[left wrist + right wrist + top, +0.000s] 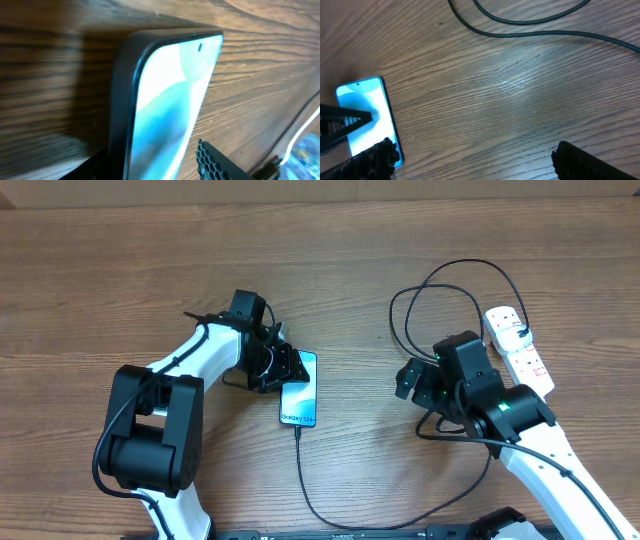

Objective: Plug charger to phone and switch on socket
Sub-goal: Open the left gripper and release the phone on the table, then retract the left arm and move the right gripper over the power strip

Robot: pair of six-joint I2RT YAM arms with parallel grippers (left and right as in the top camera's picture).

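Currently the left end effector (283,367) is half open over the phone (300,388), which is lying screen-up on the wooden surface (120,260) with the charger (298,455) plugged into its near end. Meanwhile the right end effector (471,150) is hovering open, well apart from the phone, with the socket (522,348) lying just beyond it.

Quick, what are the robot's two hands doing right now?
Left gripper: half open over the phone.
Right gripper: open, holding nothing.
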